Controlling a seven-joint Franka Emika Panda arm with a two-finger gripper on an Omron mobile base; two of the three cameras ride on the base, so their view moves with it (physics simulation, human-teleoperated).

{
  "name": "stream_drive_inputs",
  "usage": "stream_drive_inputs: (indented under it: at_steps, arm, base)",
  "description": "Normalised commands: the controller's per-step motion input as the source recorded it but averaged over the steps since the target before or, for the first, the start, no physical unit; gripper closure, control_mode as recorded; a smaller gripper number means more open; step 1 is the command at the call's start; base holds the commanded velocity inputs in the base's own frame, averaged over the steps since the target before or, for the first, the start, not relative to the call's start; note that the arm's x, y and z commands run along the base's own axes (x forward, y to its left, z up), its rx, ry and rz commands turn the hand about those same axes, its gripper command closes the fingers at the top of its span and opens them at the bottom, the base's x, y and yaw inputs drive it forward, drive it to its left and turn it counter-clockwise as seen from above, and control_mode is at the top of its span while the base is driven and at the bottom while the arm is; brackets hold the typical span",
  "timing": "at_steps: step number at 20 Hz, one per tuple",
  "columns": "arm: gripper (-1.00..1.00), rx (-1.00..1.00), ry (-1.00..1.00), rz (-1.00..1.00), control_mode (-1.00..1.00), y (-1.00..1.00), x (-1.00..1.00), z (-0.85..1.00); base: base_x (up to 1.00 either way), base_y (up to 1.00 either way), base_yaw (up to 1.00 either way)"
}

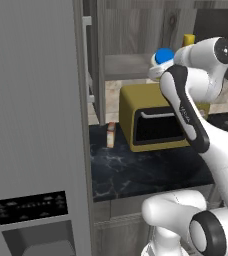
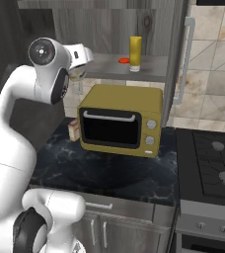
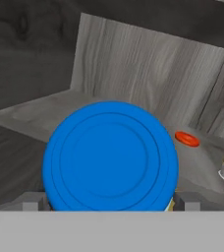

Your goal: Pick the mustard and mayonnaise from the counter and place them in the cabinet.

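— Blue lid at the centre of the hand view; is that the mayonnaise [image 3: 110, 156]?
— Yes; the fingers [image 3: 33, 201] stand wide on either side of the jar and hold it in the air in front of the cabinet [image 3: 133, 64] shelf.
— And the mustard [image 2: 135, 53]?
— Upright on that shelf in the right base view, at about 3 o'clock of the small red disc [image 2: 124, 61], above the toaster oven [image 2: 120, 119] on the worktop [image 2: 104, 170].
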Motion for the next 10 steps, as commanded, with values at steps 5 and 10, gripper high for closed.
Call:
stream_drive_inputs:
  at_steps: [5, 10]
  arm:
    - [1.0, 0.05, 0.0, 0.01, -1.0, 0.0, 0.47, -0.07]
    - [1.0, 0.03, 0.0, 0.0, -1.0, 0.0, 0.39, 0.0]
  base:
    - [0.0, 0.0, 0.0]
    - [0.0, 0.0, 0.0]
